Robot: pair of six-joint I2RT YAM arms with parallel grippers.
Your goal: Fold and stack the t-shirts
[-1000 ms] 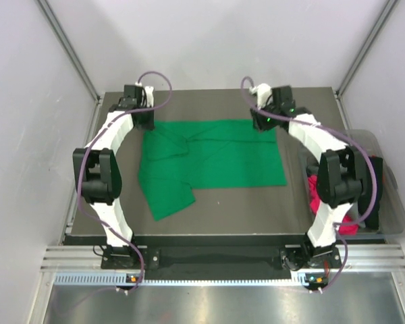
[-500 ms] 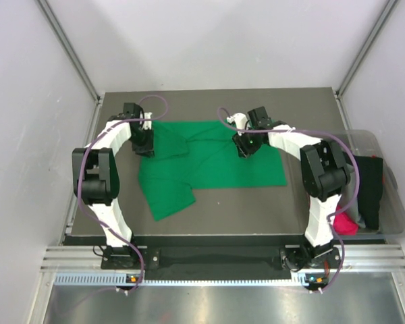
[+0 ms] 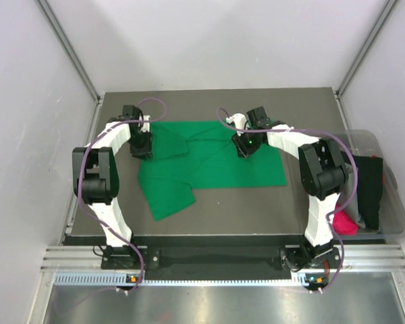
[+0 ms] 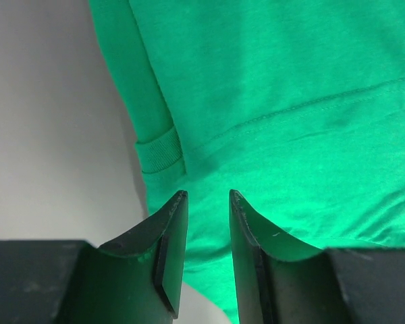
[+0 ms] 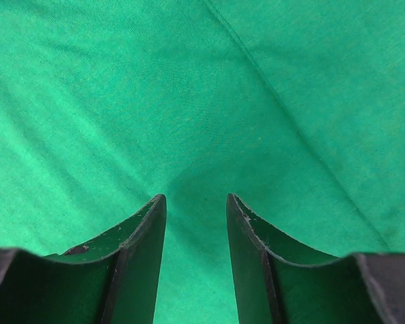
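**Inspecting one green shirt on the table, both grippers open over it**

Occupying most of the overhead view, the dark grey-brown rectangular table (image 3: 216, 101) carries a single bright green soft-fabric t-shirt (image 3: 223, 162). The shirt lies spread across the middle of the table. Its far-left part is folded over on itself, and one flap extends toward the near-left.

A clear plastic bin (image 3: 399, 226) stands just beside the table's right edge. It contains a black folded fabric item (image 3: 370, 189) and a bunched magenta-pink garment (image 3: 345, 223), partly hidden by the right arm.

The left gripper (image 3: 143, 145) is positioned over the far-left edge of the green shirt. In the left wrist view its jaws stand a narrow gap apart with nothing between them. The fabric and a ribbed sleeve cuff (image 4: 158, 152) lie just beyond the tips, with bare table to the left of the cuff.

The right gripper (image 3: 244, 150) is positioned over the far-middle part of the same shirt, well apart from the left one. In the right wrist view its jaws stand moderately apart and hold nothing. Green fabric fills the view beneath them, with a seam running diagonally across it. Whether the tips touch the cloth cannot be told.
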